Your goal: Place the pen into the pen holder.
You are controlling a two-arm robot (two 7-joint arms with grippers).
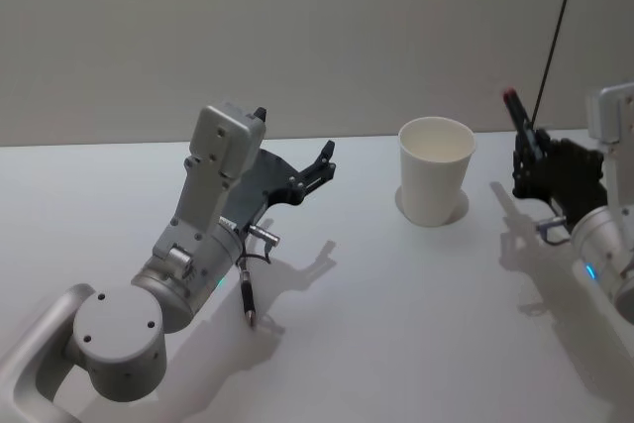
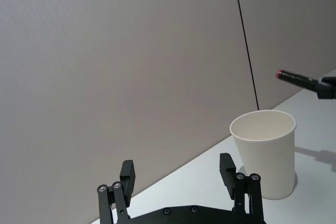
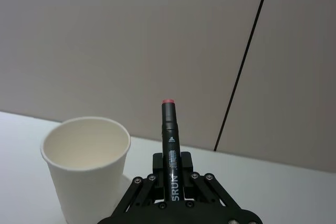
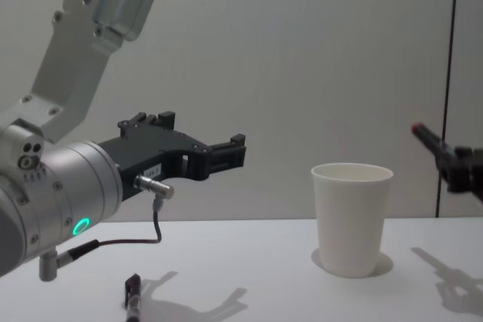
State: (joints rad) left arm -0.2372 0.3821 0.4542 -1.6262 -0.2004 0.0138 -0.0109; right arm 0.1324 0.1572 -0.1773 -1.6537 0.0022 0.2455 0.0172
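One pen clamped in right end effector, raised right of cup, not over it. Left end effector wide, empty. I fear tip clipping rim, toppling light cup.

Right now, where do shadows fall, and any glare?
Head view: soft shadows of the left gripper and the right gripper, holding the pen, lie on the table; no glare. Chest view: the pen holder casts a faint shadow around its base.
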